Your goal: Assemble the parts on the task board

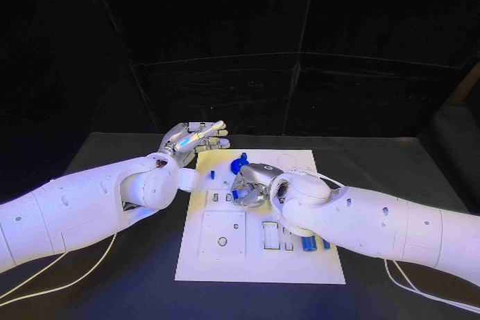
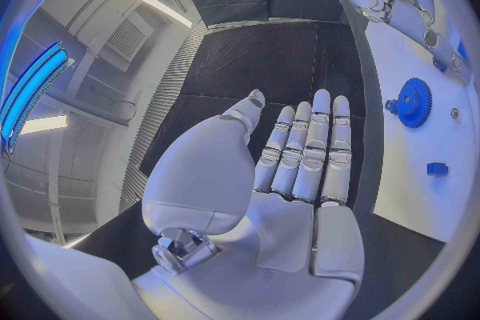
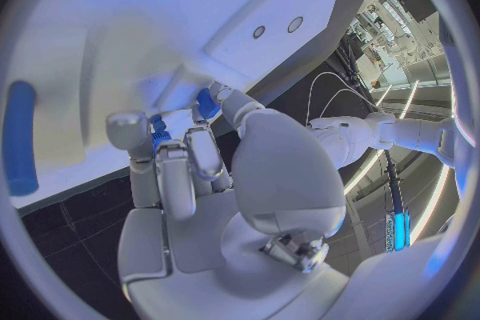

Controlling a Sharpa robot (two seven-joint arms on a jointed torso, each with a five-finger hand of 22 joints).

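So I'm mid-assembly here, working my right hand (image 1: 255, 184) over the middle of the task board (image 1: 225, 264); in the right wrist view my fingers (image 3: 205, 160) are curled in around a small blue part (image 3: 207, 104), so I'd call that hand clamped on it, though how firm the pinch is I honestly can't tell. My left hand (image 1: 193, 139) is parked just off the board's far left corner, palm flat, fingers straight and side by side, holding nothing.

My guess at the step: seating this little piece into one of the board's cutouts; the next move probably needs a careful tilt and a gentle press straight down, since my own knuckles hide the slot from above.

Stuff on the board: a blue gear (image 2: 413, 102) with fine teeth round its rim sits near the far edge, just beyond my right hand; a tiny blue block (image 2: 437, 169) lies apart from it; two blue cylinders (image 1: 309, 244) lie side by side toward the near right, partly under my forearm. The board is smooth matte white with rectangular and round recesses; the table (image 1: 120, 292) is dull black.
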